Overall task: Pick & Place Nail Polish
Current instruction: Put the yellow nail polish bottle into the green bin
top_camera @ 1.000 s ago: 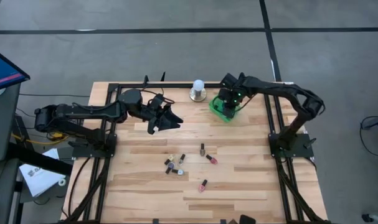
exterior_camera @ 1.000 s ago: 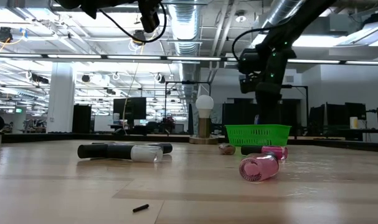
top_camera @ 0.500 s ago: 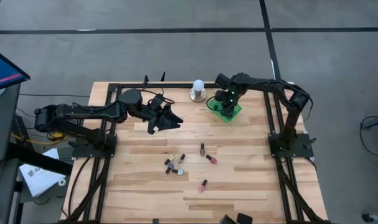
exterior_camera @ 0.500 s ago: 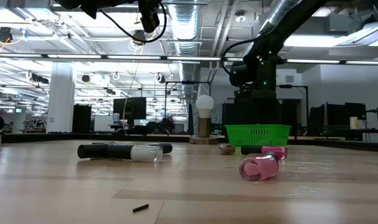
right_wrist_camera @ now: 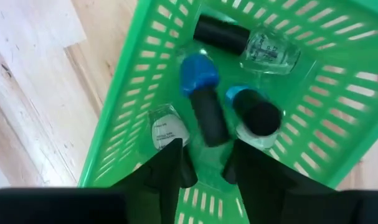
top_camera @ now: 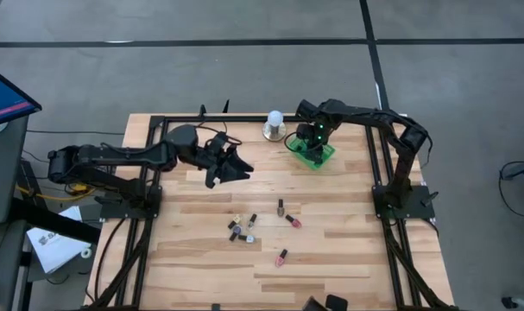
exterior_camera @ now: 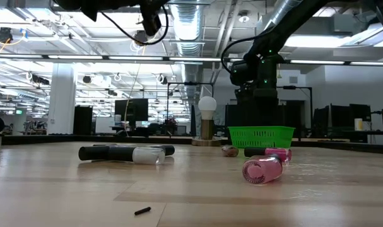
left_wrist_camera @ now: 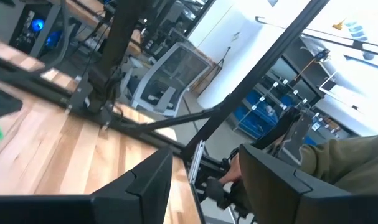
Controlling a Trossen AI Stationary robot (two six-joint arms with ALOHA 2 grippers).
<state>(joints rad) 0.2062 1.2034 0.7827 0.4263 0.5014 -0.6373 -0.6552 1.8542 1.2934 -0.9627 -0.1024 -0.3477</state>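
No brand name or legible writing shows on any bottle; one clear bottle in the green slatted plastic basket [right_wrist_camera: 176,68] carries a small white label [right_wrist_camera: 160,133] whose print is too small to read.

The right gripper [right_wrist_camera: 204,163] hangs directly above that basket at the far side of the pale wooden plank table [top_camera: 331,259], its two dark fingers [right_wrist_camera: 167,165] spread apart with nothing between them. Inside the basket lie four nail polish bottles: a glossy blue-bodied bottle [right_wrist_camera: 197,76] with a long matte black cap, a second blue one [right_wrist_camera: 254,114] seen cap-on, a clear glass bottle [right_wrist_camera: 269,51] with a black cap, and the labelled clear one [right_wrist_camera: 168,130] partly behind a finger.

The other nail polish bottles lie loose on the table's middle and near part: a cluster of dark-capped bottles [top_camera: 243,228], two more beside it [top_camera: 287,213], and a single pink one [top_camera: 281,257] nearer the front edge. In the low view a round pink bottle [exterior_camera: 262,170] lies on its side close to the camera, and a clear bottle with a black cap [exterior_camera: 125,154] lies to its left.

A white-domed object on a metal base [top_camera: 274,126] stands just beside the basket.

The left gripper [top_camera: 231,166] waits over the table's left half, well apart from the bottles, its fingers [left_wrist_camera: 145,180] apart and empty. Beyond it, the left wrist view shows a person's olive sleeve [left_wrist_camera: 344,165].
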